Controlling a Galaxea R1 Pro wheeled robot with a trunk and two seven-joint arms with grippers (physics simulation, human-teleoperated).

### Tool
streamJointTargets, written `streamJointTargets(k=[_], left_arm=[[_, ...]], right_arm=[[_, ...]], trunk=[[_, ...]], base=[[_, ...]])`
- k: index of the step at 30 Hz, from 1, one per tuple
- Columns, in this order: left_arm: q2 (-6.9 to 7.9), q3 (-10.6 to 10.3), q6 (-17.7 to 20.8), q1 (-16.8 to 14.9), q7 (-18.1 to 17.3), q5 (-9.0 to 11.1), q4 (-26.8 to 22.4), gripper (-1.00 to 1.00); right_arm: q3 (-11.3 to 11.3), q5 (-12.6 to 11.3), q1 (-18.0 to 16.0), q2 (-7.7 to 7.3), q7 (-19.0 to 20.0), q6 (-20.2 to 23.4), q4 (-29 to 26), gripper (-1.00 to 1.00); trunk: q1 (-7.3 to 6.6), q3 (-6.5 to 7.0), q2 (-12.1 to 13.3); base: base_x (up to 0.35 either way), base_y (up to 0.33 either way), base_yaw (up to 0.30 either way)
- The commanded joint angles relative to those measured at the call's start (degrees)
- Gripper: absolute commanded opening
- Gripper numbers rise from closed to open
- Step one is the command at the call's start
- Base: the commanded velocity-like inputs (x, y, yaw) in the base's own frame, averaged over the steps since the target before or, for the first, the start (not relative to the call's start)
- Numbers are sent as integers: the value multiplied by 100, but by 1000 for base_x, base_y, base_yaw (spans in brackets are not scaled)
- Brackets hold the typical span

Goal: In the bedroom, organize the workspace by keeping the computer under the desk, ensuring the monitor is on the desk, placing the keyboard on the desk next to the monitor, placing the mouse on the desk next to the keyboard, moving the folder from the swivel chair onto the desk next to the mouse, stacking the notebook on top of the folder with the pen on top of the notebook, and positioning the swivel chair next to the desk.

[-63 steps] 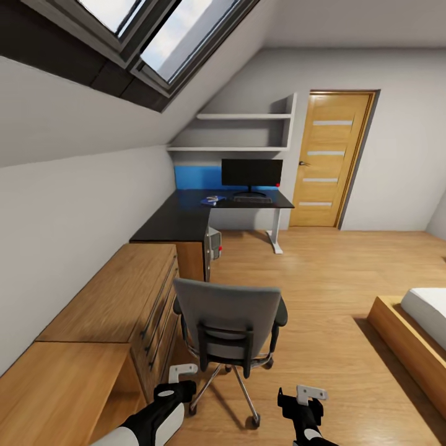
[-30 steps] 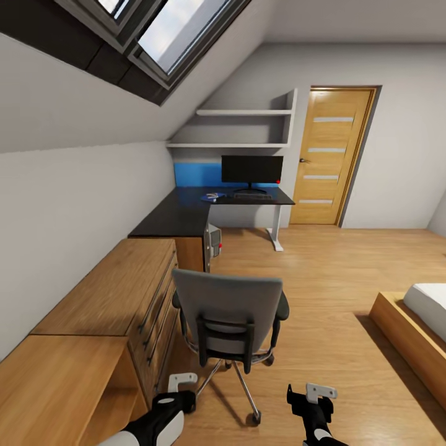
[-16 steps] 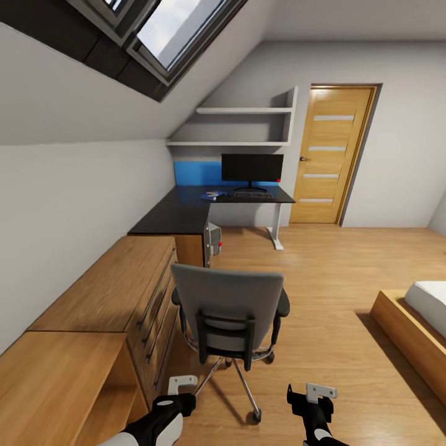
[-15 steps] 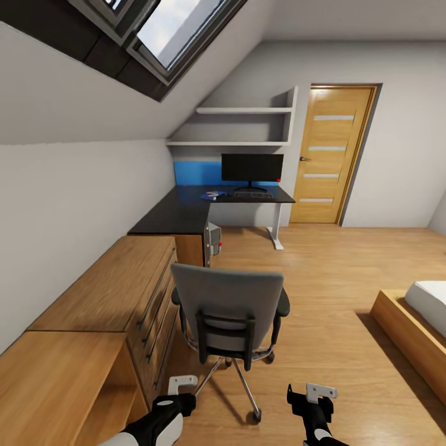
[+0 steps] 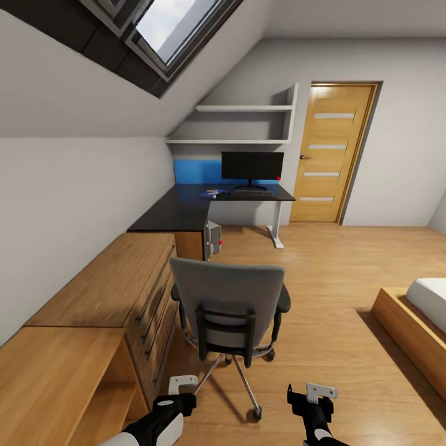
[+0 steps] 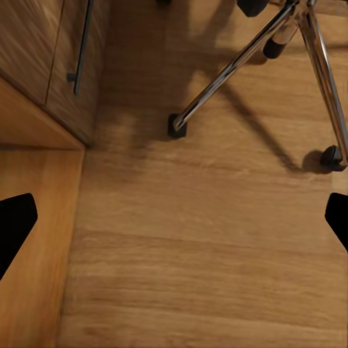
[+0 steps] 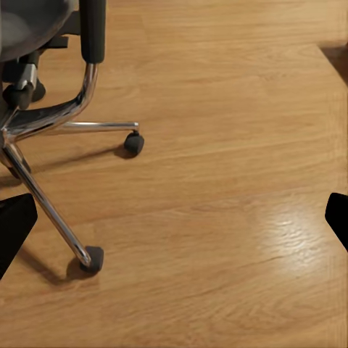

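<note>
Head view: swivel chair point(image 5: 228, 310) at 12 o'clock, desk point(image 5: 186, 212) beyond. Wrist views: chair casters, floor; left gripper point(image 6: 174, 225), right gripper point(image 7: 174, 225) fingers spread, empty.

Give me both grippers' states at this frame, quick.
Left gripper: open, fingers spread wide, holding nothing, over the wooden floor.
Right gripper: open, fingers spread wide, empty, near the swivel chair base.

Attic bedroom, bed point(image 5: 427, 303), skylight point(image 5: 167, 28), desk point(image 5: 186, 210)
</note>
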Motion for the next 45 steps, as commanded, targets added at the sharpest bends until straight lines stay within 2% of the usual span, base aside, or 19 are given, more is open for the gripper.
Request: streamJointTargets(k=[1, 45], left_arm=[[3, -49, 31, -3, 41, 27, -12, 100], [1, -49, 32, -3, 32, 27, -9, 100]], right_arm=[[-40, 63, -7, 1, -30, -20, 11, 100], [-32, 88, -7, -17, -25, -23, 13, 100]], trunk=[[22, -24, -45], [989, -814, -1810]], base=[[0, 0, 0], [0, 0, 0]])
